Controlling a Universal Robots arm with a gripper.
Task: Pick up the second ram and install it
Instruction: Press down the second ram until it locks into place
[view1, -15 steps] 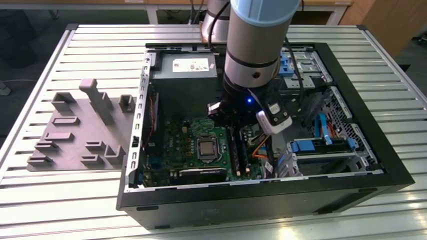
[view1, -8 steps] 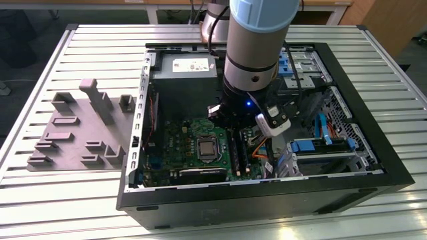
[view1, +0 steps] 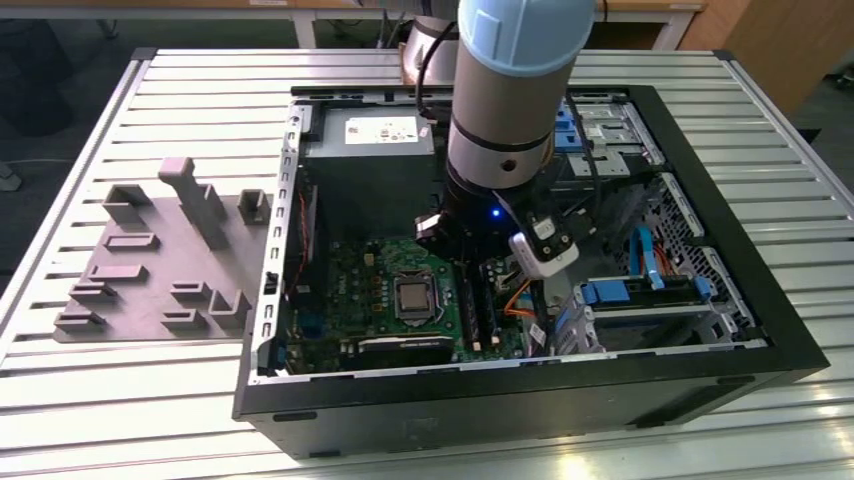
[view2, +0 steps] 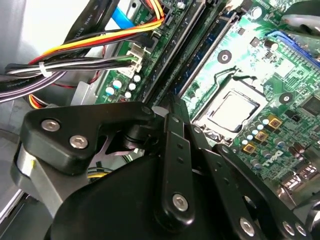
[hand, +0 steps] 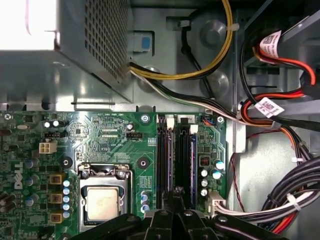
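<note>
My gripper (view1: 461, 248) is down inside the open computer case, over the green motherboard (view1: 354, 290). In both wrist views its black fingers (hand: 175, 200) (view2: 172, 117) are closed together right above the long black memory slots (hand: 165, 155). The second ram (view2: 172, 60) appears as a thin dark stick seen edge-on. It runs from the fingertips along the slot line, low against the board. Whether it is fully seated in a slot cannot be told. The metal processor socket (hand: 102, 202) lies just beside the slots.
A grey power supply (hand: 65, 50) sits at the case's far end. Bundles of black, red, yellow and orange cables (hand: 280, 115) crowd the side next to the slots. Blue drive brackets (view1: 627, 292) are at the exterior view's right. A grey fixture plate (view1: 160, 260) lies outside the case on the slatted table.
</note>
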